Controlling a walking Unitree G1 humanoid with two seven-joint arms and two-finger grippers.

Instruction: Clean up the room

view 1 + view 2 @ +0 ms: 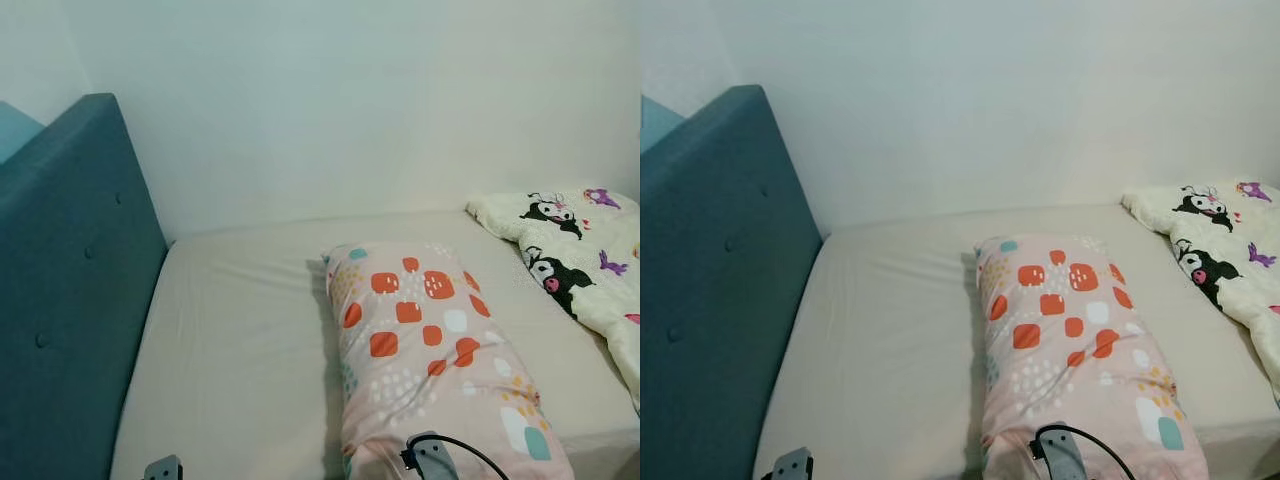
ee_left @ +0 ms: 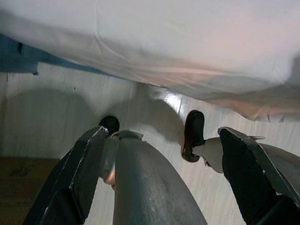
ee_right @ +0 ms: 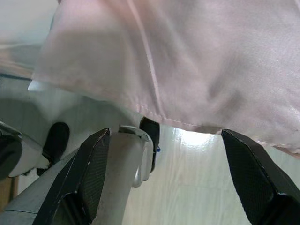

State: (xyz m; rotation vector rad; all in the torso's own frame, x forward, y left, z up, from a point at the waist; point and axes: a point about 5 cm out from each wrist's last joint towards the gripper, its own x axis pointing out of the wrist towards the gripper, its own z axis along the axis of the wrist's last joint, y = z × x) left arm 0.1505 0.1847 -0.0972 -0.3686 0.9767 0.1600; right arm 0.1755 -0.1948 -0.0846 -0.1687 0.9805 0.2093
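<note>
While pillow (image 1: 425, 350) lies on bed (image 1: 240, 350), both claws spread wide, empty.

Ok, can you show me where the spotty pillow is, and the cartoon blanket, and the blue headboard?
spotty pillow (image 1: 420, 340): left eye view, on its patterned middle.
cartoon blanket (image 1: 585, 250): left eye view, on the cream fabric between the printed characters.
blue headboard (image 1: 70, 300): left eye view, on its padded front face.
</note>
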